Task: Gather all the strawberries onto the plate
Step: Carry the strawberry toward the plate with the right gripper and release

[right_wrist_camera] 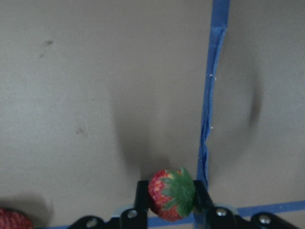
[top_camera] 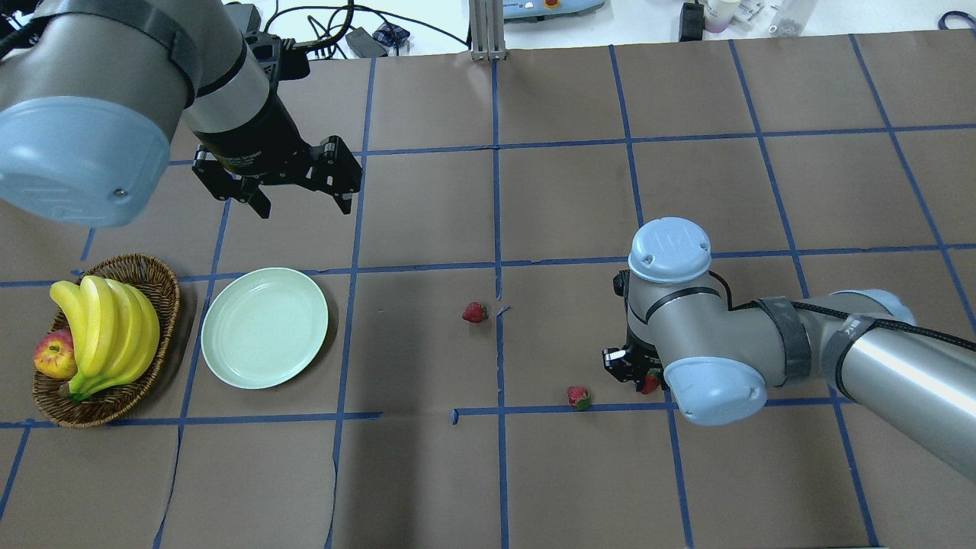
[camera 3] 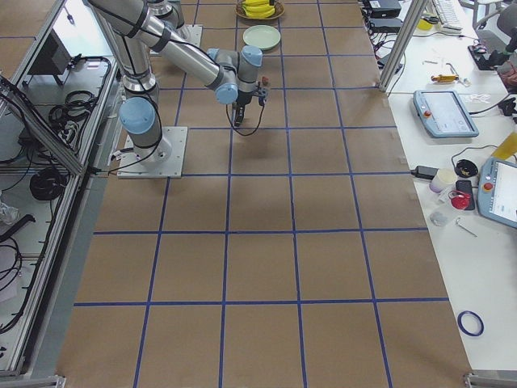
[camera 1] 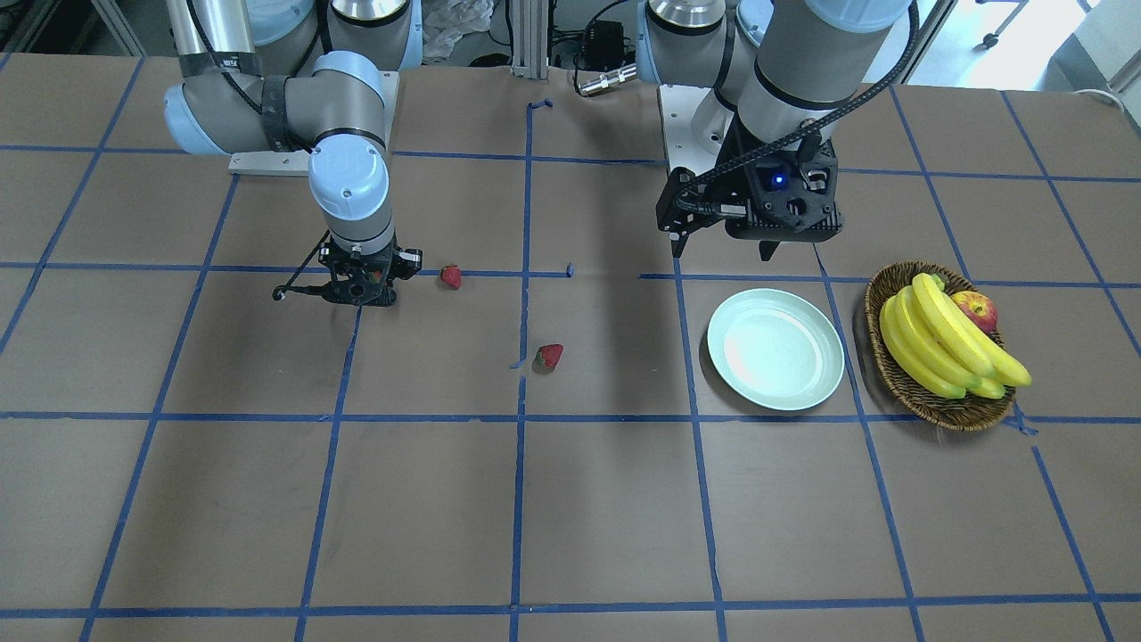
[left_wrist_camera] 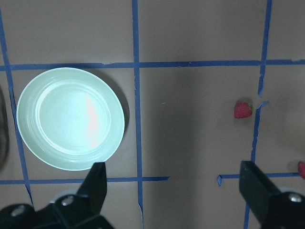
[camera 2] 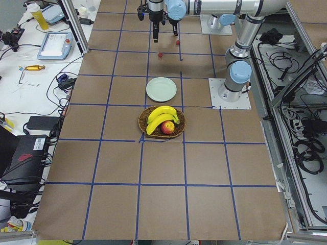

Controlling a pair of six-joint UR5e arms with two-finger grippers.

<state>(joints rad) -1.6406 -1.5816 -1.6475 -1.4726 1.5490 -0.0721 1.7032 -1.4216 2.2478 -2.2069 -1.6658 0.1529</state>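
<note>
Three strawberries show. One [right_wrist_camera: 171,193] is pinched between my right gripper's [right_wrist_camera: 171,202] fingers, low over the table; it peeks out in the overhead view [top_camera: 650,381]. A second [top_camera: 578,397] lies just left of that gripper [top_camera: 644,379]. A third [top_camera: 474,312] lies near the table's middle. The mint-green plate [top_camera: 264,327] is empty, far left of the berries. My left gripper [top_camera: 301,200] hangs open and empty, high above the table behind the plate. Its wrist view shows the plate [left_wrist_camera: 70,118] and the middle strawberry [left_wrist_camera: 242,109].
A brown wicker basket [top_camera: 156,284] with bananas [top_camera: 107,332] and an apple [top_camera: 53,356] stands just left of the plate. Blue tape lines grid the brown table. Cables and equipment lie beyond the far edge.
</note>
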